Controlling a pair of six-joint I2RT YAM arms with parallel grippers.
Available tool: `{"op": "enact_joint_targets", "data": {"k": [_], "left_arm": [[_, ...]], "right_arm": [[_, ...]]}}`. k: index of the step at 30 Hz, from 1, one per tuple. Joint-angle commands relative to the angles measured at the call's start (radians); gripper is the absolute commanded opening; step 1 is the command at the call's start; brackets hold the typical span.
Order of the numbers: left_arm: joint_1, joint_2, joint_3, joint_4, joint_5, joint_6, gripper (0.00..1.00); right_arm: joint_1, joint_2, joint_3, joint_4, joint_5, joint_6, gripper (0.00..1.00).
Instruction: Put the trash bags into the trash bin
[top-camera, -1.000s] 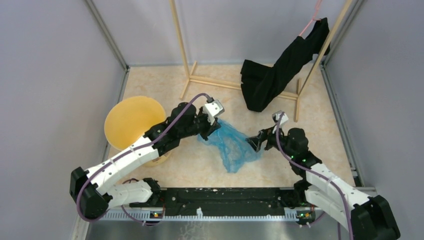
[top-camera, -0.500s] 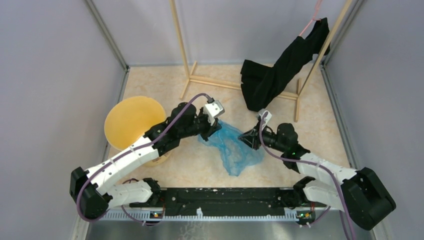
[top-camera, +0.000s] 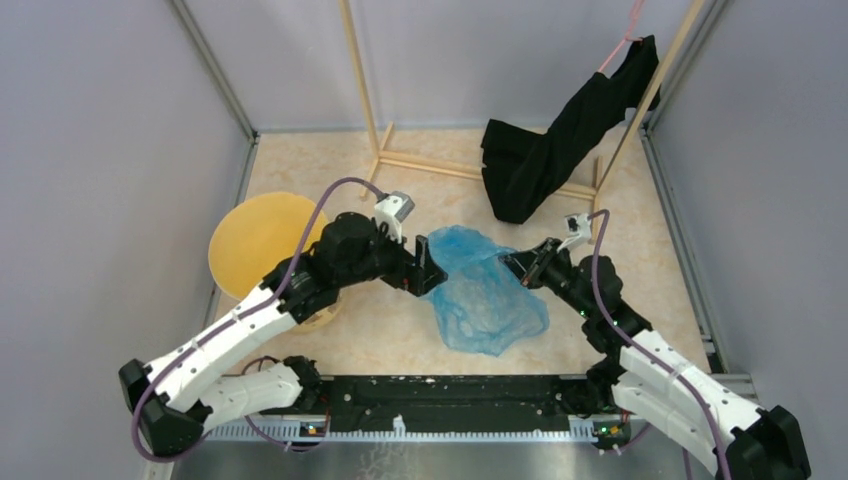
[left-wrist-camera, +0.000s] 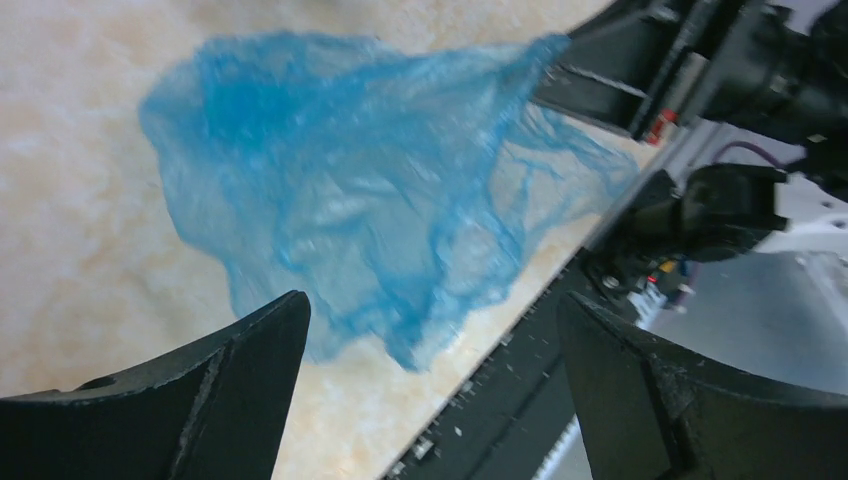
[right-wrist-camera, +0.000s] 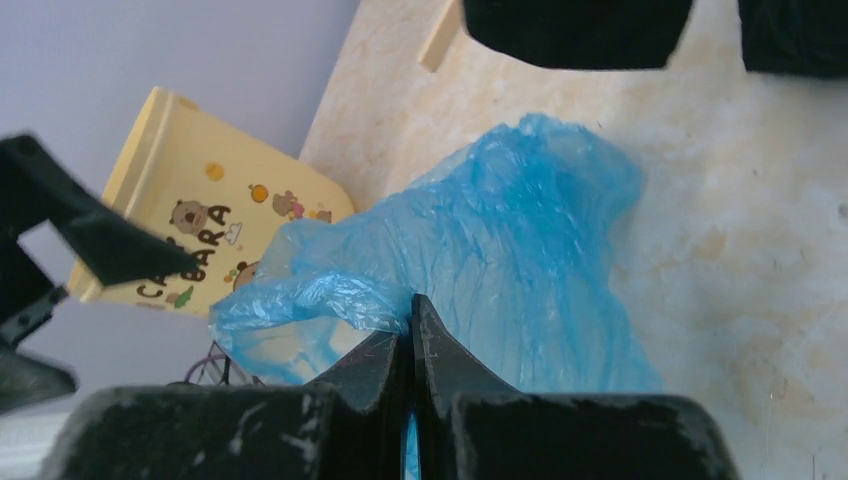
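Right wrist: R gripper (right-wrist-camera: 412, 305) clamped tight on bag (right-wrist-camera: 520, 230) edge, film lifted.
Left wrist: L gripper (left-wrist-camera: 430, 305) jaws wide apart, holding nothing, bag just ahead.
Bag: mid-table, btwn arms.
Bin (top-camera: 255, 240): far left, partly under L arm (top-camera: 250, 320).
Tip: L should pinch opposite edge, then carry together.
Room: marbled tabletop (top-camera: 320, 165), grey walls, rack (top-camera: 365, 100) w/ black cloth (top-camera: 555, 140).
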Motion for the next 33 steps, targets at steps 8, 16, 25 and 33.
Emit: {"op": "enact_joint_targets", "data": {"k": [8, 16, 25, 33], "left_arm": [[-0.021, -0.32, -0.458, 0.222, 0.21, -0.436, 0.99], [-0.153, -0.148, -0.613, 0.495, -0.062, -0.419, 0.96], [-0.241, 0.173, -0.687, 0.867, -0.349, -0.355, 0.76], [-0.242, 0.294, -0.717, 1.118, -0.31, -0.34, 0.7]], "right_arm": [[0.007, 0.087, 0.115, -0.032, 0.008, 0.172, 0.0], [0.007, 0.053, 0.13, -0.064, 0.033, 0.184, 0.0], [0.004, 0.023, 0.11, -0.054, 0.046, 0.169, 0.0], [0.006, 0.018, 0.075, -0.067, 0.029, 0.147, 0.0]]}}
